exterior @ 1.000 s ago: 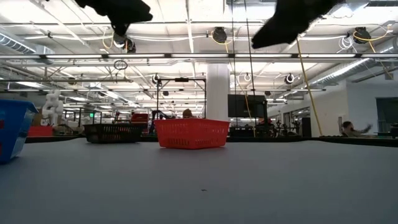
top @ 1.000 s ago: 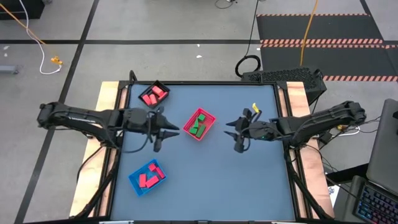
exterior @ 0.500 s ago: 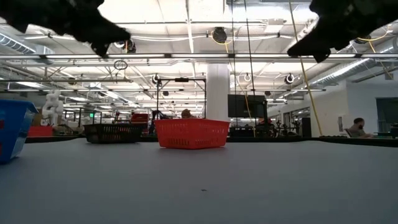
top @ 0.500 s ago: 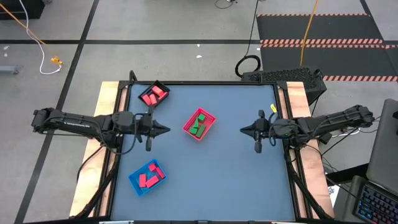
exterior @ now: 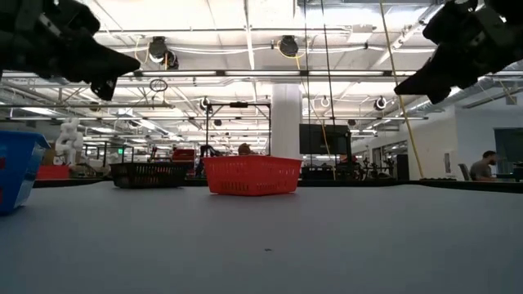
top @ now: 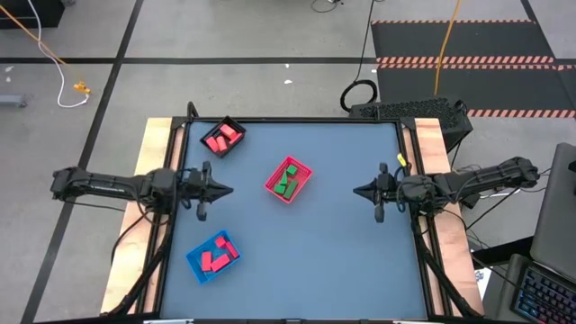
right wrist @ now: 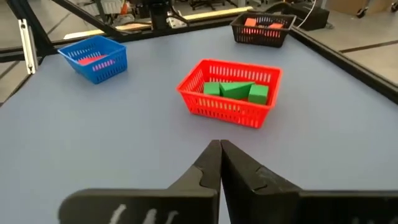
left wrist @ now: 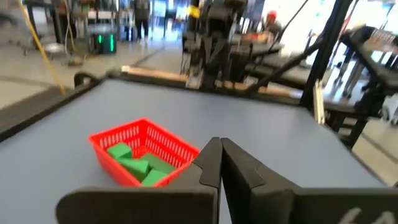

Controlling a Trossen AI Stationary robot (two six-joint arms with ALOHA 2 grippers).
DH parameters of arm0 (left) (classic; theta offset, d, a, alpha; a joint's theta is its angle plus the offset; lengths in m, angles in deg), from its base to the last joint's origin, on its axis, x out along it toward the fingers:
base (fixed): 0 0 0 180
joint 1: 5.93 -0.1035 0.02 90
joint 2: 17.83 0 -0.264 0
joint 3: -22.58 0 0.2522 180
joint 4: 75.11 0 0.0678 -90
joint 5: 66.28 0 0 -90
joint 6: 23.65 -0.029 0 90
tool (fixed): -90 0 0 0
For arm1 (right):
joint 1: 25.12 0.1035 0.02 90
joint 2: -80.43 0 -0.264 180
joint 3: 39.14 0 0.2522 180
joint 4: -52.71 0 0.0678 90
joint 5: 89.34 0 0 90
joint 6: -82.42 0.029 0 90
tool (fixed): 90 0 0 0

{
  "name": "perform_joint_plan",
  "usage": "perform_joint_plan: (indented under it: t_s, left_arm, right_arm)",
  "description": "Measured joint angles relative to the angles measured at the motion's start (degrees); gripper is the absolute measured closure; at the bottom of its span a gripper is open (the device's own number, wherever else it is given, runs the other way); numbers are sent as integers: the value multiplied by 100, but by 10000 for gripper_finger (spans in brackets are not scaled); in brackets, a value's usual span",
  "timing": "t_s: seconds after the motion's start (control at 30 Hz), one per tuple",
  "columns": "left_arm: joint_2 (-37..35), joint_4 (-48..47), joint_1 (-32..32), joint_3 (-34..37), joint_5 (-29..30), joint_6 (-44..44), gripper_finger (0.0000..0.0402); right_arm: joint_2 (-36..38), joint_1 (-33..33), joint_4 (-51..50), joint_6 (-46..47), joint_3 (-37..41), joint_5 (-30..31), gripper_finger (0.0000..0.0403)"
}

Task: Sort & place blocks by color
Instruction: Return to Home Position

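partly, red tray walls [right wrist: 227,109] hide green blocks [right wrist: 237,90].

Red basket [right wrist: 227,111] central on table [top: 342,261] — black basket [right wrist: 261,37], blue basket [right wrist: 96,71] well apart along left side; dark mat [top: 486,40] on floor.

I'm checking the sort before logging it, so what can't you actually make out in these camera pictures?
Low view: the red basket wall hides its green blocks, and the black tray wall hides its contents.
Low view: the blue tray is cut off by the left edge.
High view: the red blocks in the blue tray are too small to count.
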Motion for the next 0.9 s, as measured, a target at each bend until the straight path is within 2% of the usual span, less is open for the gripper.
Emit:
perform_joint_plan:
  t_s: [0.13, 0.3, 0.9]
  left_arm:
    - [-363, 670, 15, 528, -2, -5, 392]
    - [-586, 520, 13, 579, -159, -31, 392]
    - [-1567, -391, -234, 579, -456, -17, 392]
  right_arm:
    - [193, -2, 439, -55, 323, -150, 402]
    - [419, 0, 1133, -280, 735, -450, 402]
    - [1525, -2, 863, -573, 904, -506, 403]
